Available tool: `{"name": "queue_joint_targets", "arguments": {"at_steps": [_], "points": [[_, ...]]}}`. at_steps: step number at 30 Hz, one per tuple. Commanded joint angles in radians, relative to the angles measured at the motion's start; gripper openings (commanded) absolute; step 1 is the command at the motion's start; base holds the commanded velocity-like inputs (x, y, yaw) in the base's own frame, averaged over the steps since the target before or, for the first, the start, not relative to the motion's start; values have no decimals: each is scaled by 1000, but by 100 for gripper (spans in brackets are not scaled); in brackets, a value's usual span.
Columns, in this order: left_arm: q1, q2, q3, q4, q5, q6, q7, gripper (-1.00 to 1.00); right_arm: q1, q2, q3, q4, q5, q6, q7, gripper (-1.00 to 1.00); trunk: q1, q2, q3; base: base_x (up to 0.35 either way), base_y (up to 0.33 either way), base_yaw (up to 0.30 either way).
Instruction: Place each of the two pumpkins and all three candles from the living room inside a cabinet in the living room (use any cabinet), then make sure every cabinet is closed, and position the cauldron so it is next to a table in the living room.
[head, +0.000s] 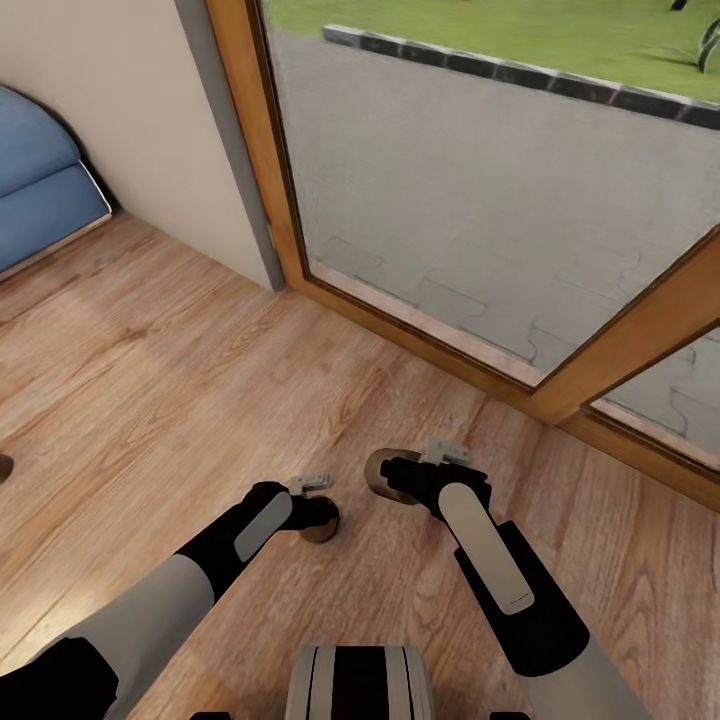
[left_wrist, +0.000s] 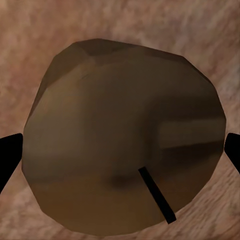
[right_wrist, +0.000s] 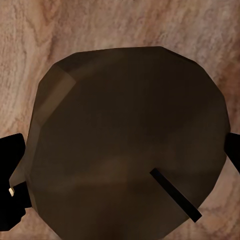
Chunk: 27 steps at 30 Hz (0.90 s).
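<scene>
Brown candles sat clamped in both tools: the left tool (head: 322, 520) held one candle (left_wrist: 125, 135), the right tool (head: 385, 475) another (right_wrist: 130, 140), over wooden floor (head: 150, 380). Next, I think, find the cabinet, maybe past 9 o'clock

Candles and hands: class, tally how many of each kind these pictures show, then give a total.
Candles: 3, one in the left hand, one in the right hand, one on the floor at the left edge
Hands: 2, left hand, right hand
Total: 5

Wood-grain plank floor (head: 150, 400), satin finish; varnished wooden door frame (head: 420, 340); matt brown candles (left_wrist: 125, 140) within each gripper.
</scene>
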Motion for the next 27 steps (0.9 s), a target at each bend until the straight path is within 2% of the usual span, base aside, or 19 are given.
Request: {"name": "queue_joint_targets", "arguments": {"at_steps": [1, 8, 9, 27], "points": [[0, 1, -4, 10, -2, 5, 10, 100, -1, 0, 0, -1, -8, 5, -11, -100, 0, 0, -1, 0, 0, 0], [0, 1, -3, 10, -1, 5, 10, 100, -1, 0, 0, -1, -7, 5, -11, -100, 0, 0, -1, 0, 0, 0], [1, 2, -3, 10, -1, 5, 10, -100, -1, 0, 0, -1, -7, 5, -11, -100, 0, 0, -1, 0, 0, 0], [0, 2, -3, 10, -2, 5, 9, -100, -1, 0, 0, -1, -7, 5, -10, -100, 0, 0, -1, 0, 0, 0]]}}
